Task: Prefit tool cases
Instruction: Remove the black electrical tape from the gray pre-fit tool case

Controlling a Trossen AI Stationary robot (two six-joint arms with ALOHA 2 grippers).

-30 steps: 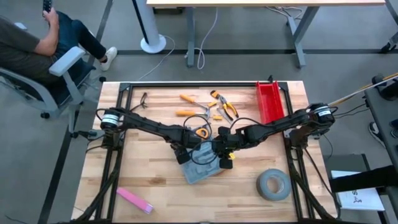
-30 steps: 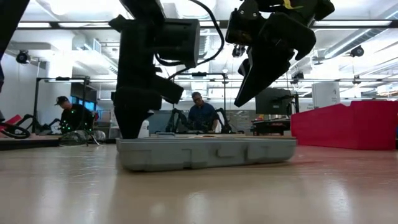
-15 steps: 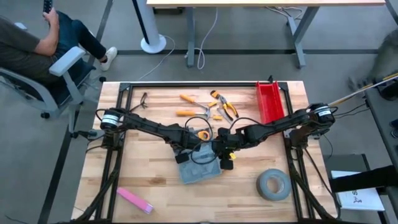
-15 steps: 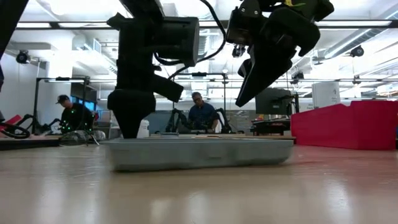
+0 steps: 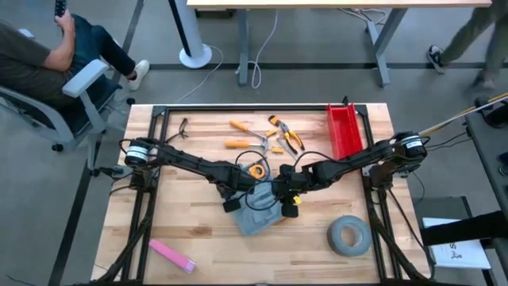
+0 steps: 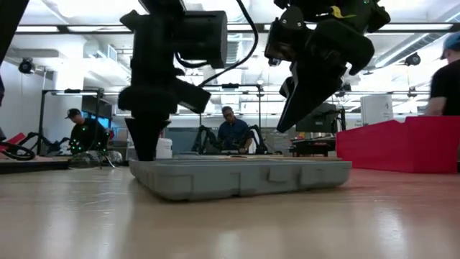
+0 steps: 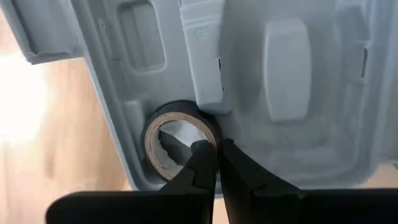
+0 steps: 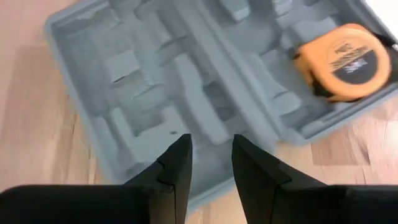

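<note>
1. The tool case [image 5: 258, 213] lies open and flat on the wooden table [image 5: 190, 230], near its middle, with the moulded recesses facing up so that parts can be dropped in from above.
2. The left gripper [image 7: 216, 163] is down inside the case. Its fingers are pinched together on the wall of a small black tape roll [image 7: 179, 140], one finger inside the ring and one outside. The roll sits in a round recess near a corner of the case, which suggests it is being seated there.
3. The right gripper [image 8: 210, 155] hangs above the case, clear of it, with its fingers slightly apart and nothing between them. It appears to be waiting.
4. An orange tape measure [image 8: 341, 60] rests in a recess at one end of the case.
5. Loose tools [image 5: 270, 135], including orange-handled pliers, lie beyond the case. A red bin [image 5: 344, 129] stands on the right side.
6. A grey tape roll [image 5: 348, 236] lies on the right near corner and a pink block [image 5: 170, 255] on the left near corner, both well apart from the case.
7. The two arms converge over the case, so either one crowds the other's reach.
</note>
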